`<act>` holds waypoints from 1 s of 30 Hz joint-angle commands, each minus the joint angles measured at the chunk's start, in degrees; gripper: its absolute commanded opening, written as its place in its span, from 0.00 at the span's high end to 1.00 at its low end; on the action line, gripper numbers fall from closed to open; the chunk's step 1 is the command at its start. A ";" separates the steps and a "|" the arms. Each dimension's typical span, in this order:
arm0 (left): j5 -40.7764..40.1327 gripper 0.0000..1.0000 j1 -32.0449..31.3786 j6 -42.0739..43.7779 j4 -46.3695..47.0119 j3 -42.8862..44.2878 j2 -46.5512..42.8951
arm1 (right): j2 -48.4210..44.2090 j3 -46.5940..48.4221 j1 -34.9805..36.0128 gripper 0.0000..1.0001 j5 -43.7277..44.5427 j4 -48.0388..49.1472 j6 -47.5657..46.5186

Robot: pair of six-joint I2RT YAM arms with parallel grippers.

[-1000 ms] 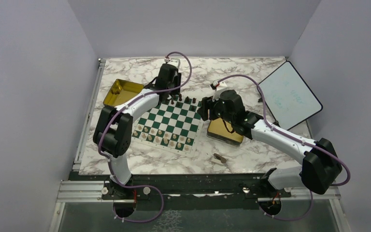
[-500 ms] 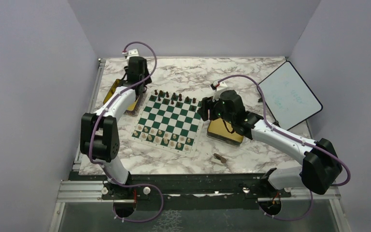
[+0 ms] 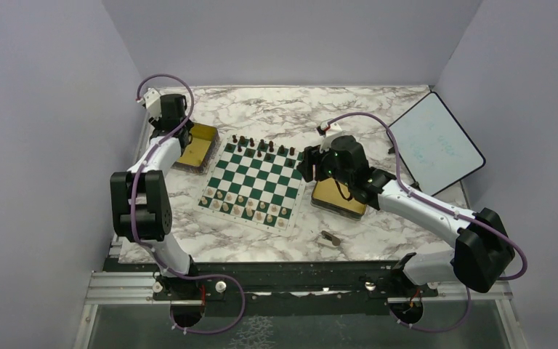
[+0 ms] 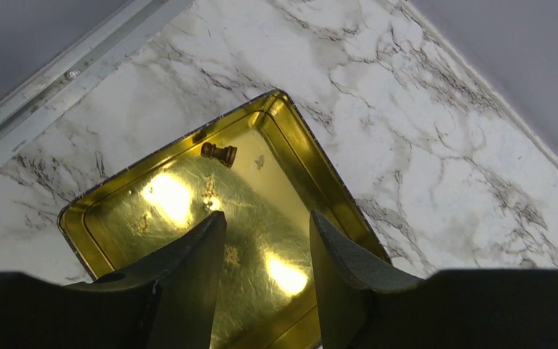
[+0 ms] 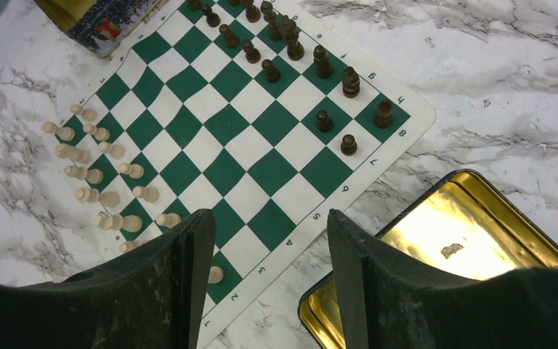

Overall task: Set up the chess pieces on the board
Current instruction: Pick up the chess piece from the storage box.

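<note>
**Top view.**
- One board (image 3: 254, 183): flat, dark green and white squares, thin white border. It lies mid-table between the arms, slightly askew.
- Along its far edge stand the dark pieces (image 3: 261, 148), too small here to count. Along its near edge the pale pieces (image 3: 245, 208) stand in two rows.
- One stray dark object (image 3: 329, 237) lies on the marble table (image 3: 276, 109), off the board and towards the front.
- Two gold tins: the left tin (image 3: 197, 144) is just beside the board's far left corner, the right tin (image 3: 338, 198) just beside its right edge.
- One black-rimmed white tablet (image 3: 436, 144) at the right.
- The left arm (image 3: 152, 156) extends to the left tin. The right arm (image 3: 414, 203) passes over the right tin.

**Left wrist view.**
- The left gripper (image 4: 265, 218) has its jaws moderately apart with nothing between them, above the left tin.
- One lone dark piece (image 4: 219, 153) lies on its side on the tin's gold floor, near the far wall.

**Right wrist view.**
- The right gripper (image 5: 269, 218) has its jaws fairly wide and holds nothing, above the board's edge next to the right tin.
- Dark pieces: roughly fourteen turned brown figures, unevenly ranked.
- Pale pieces: at least twelve beige figures.
- One single pale piece (image 5: 216, 274) stands beside the left finger.
</note>
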 commanded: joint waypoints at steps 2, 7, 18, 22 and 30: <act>-1.82 0.53 1.14 10.95 1.14 6.53 7.42 | 0.20 -0.16 0.49 0.37 0.98 1.89 -1.16; 1.48 0.51 2.80 19.95 -3.10 12.11 13.61 | 0.15 -0.21 0.43 0.37 1.47 1.88 -1.43; 2.22 0.64 3.61 28.02 -2.95 15.39 21.47 | 1.40 0.29 0.45 0.37 1.39 1.90 -1.51; 2.41 0.66 3.63 29.30 -2.99 17.22 23.81 | 1.76 0.41 0.44 0.37 1.57 1.88 -1.60; 2.47 0.67 3.71 29.74 -3.01 19.38 26.99 | 2.51 0.83 0.46 0.37 1.81 1.73 -1.86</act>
